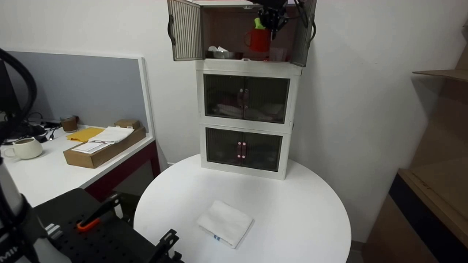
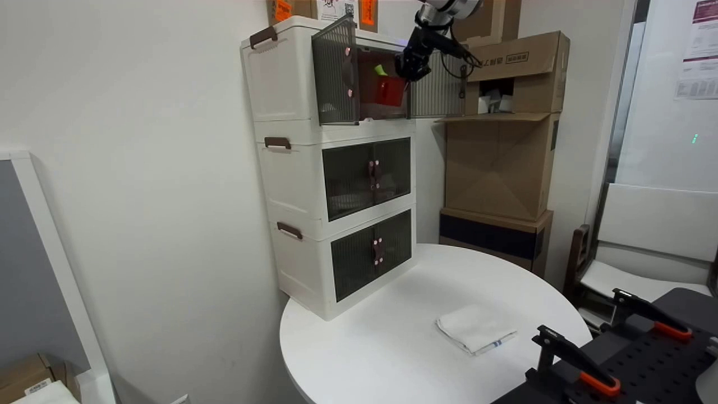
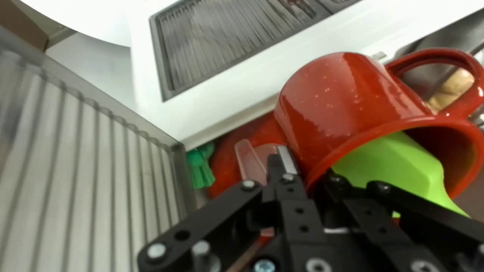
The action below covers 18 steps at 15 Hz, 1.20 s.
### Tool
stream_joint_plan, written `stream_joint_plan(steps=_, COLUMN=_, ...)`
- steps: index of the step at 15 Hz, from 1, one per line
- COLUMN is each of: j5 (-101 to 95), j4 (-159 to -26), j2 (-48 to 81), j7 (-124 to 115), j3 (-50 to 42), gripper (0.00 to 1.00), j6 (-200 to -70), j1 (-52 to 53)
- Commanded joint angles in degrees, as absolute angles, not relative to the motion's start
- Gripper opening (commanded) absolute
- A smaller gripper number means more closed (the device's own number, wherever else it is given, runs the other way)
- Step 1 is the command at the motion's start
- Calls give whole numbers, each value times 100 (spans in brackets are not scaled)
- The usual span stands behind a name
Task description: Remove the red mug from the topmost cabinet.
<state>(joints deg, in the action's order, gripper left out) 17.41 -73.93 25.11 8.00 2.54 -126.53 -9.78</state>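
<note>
A small, glossy, bright red mug (image 3: 340,98) is held above the floor of the white-framed topmost cabinet (image 2: 280,78), at its open front; whether it is wholly inside cannot be told. In both exterior views it is shown nearly upright. Its rim is gripped by the black jointed tool (image 3: 311,181), with 1 finger set inside the wall and 1 outside, and its handle is turned away from the tool. A smooth lime-green object (image 3: 401,166) is contained in the mug and is seen jutting past the rim. The cabinet's 2 ribbed, smoky translucent doors (image 1: 187,33) are swung wide. On the cabinet floor, in an exterior view, a shiny metal bowl (image 1: 223,55) and a clear plastic container (image 1: 278,54) are seen well apart. Beneath, a white middle cabinet (image 2: 291,179) and a white lowest cabinet (image 2: 303,269) are stacked, their dark translucent doors (image 1: 223,91) closed. All 3 are carried by a round white bench (image 1: 299,215), on which a folded white cloth (image 1: 225,221) with a blue mark is laid flat. In an exterior view, brown cardboard boxes (image 2: 493,168) are seen stacked beyond the bench.
</note>
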Motion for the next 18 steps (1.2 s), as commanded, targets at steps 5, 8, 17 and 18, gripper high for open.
stream_joint_plan(steps=5, j5=1284, j4=-9946, j2=1286, j7=1291, j3=-206, gripper=2, j6=-13641, j1=-1063)
stream_joint_plan(steps=8, j5=1334, j4=-10912, j2=1363, j7=1234, j3=-256, gripper=2, j6=-14382, j1=-1028)
stream_joint_plan(steps=17, j5=696, j4=-11632, j2=3275, j7=987, j3=-592, gripper=2, j6=-16526, j1=-1264)
stream_joint_plan(steps=18, j5=691, j4=-11539, j2=3489, j7=1047, j3=-572, gripper=2, j6=-16678, j1=-1387)
